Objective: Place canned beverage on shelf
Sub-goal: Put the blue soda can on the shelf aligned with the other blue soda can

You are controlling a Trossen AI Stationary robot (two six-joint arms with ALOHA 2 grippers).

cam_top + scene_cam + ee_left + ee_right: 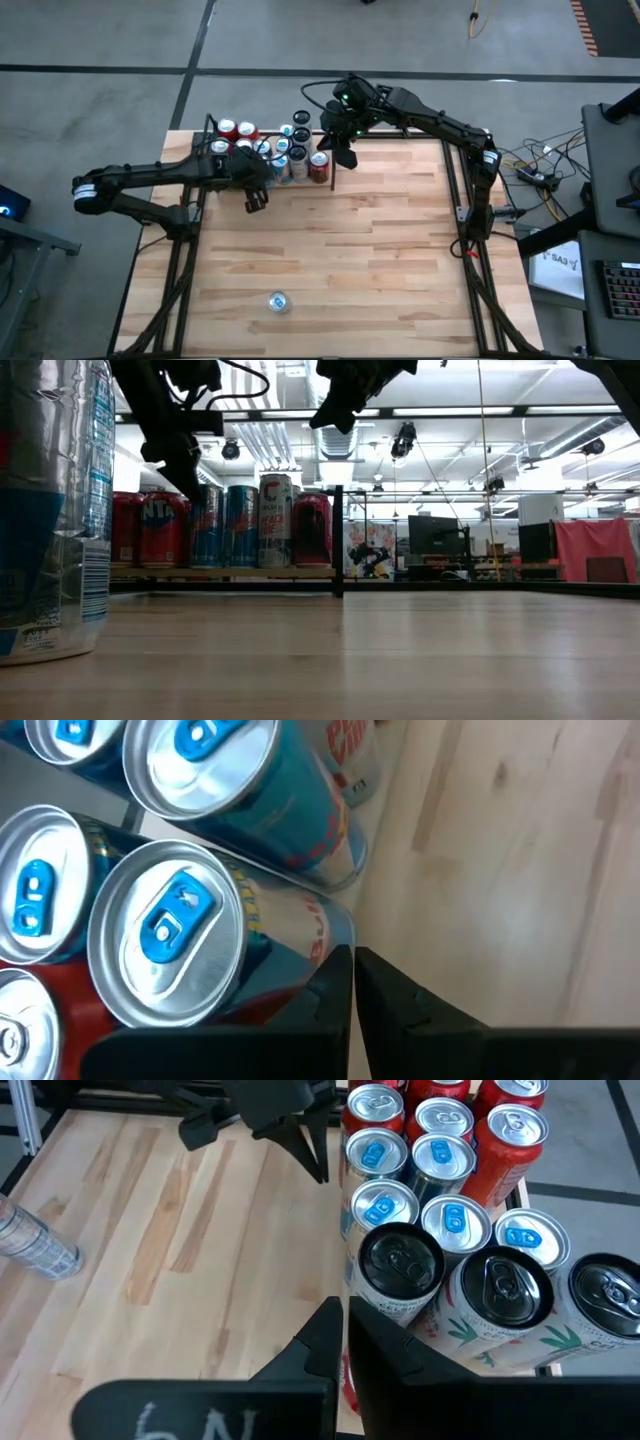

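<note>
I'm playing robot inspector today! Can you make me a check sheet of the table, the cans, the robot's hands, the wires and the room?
Surface: light wood table, mostly bare.
Job's things: one lone can stands at the table's near edge; the shelf at the far edge is packed with upright red, blue and white cans.
Clutter: nothing seen.
Grippers: left gripper shut, empty, just in front of the shelf cans; right gripper shut, empty, over the shelf's right end.
Cables: black loops on the right arm; loose wires on the floor to the right.
Surroundings: grey floor, desk with keyboard on the right; monitors and ceiling lights beyond.
</note>
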